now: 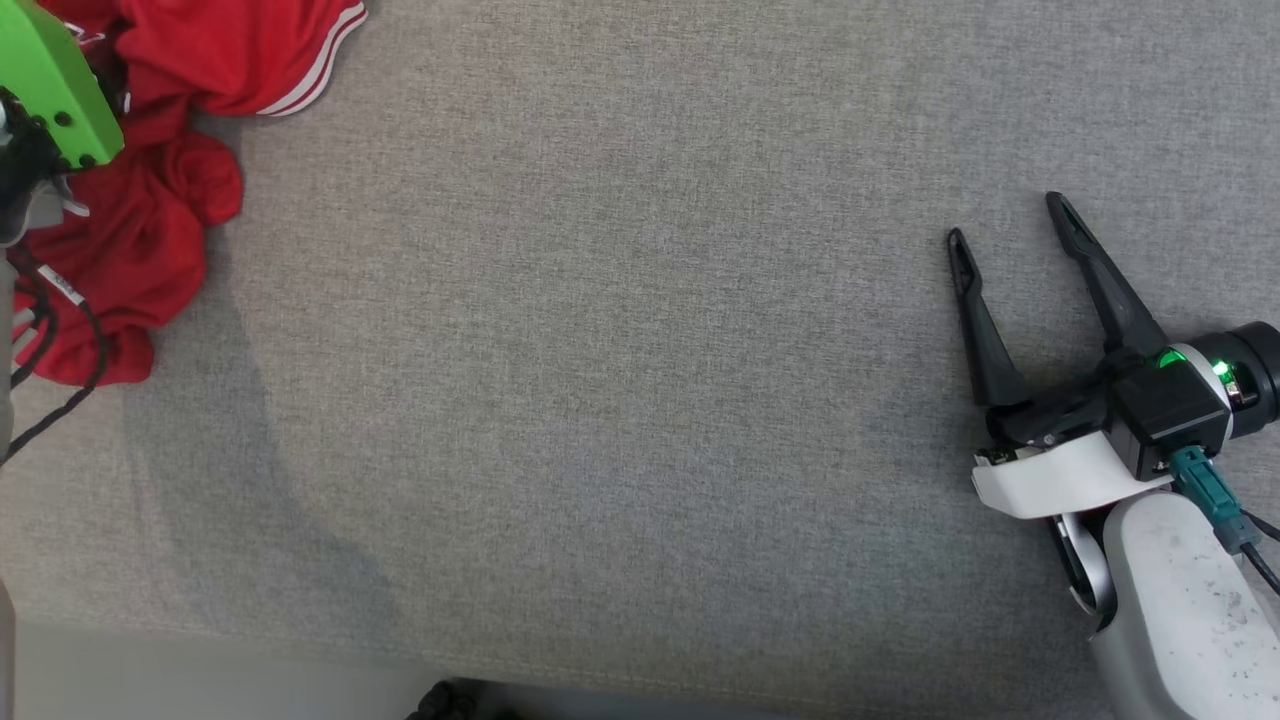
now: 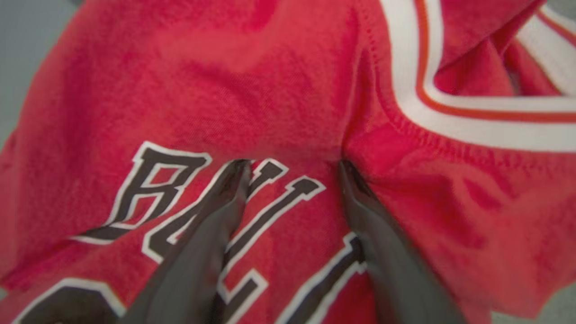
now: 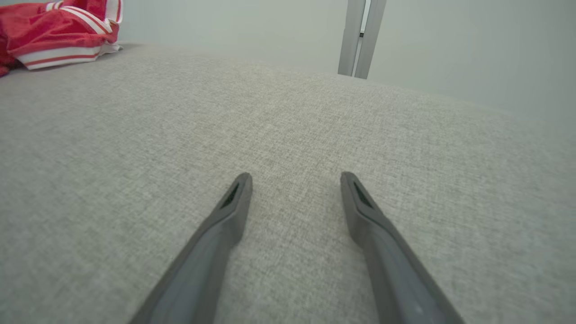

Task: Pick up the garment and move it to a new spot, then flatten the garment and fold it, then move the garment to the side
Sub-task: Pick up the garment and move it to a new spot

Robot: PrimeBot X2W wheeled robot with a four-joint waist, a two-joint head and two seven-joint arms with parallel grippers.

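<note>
Left end effector (image 2: 292,167) has its two dark fingers (image 2: 202,252) spread apart with nothing between them, tips right at the cloth of the red jersey (image 2: 270,90); whether they press in I cannot tell. My right end effector (image 1: 1008,220) is likewise spread wide and empty, low over the bare grey worktop (image 1: 640,400) near its right edge, pointing toward the far edge and well apart from the jersey. The jersey lies crumpled at the far left corner. Its heap is longer than wide, with the long axis running along the left edge, and a white-striped trim (image 1: 310,70) sticks out to the right at the far end. From the head, my left wrist's green cover (image 1: 50,80) sits over the heap and the cloth reads as plain red folds. Close in from the left wrist, black letters (image 2: 153,189) edged in white cross the cloth, starting with a B. The right wrist looks low across the worktop to a pale wall (image 3: 225,22) and a grey post (image 3: 362,38) beyond the far edge.
</note>
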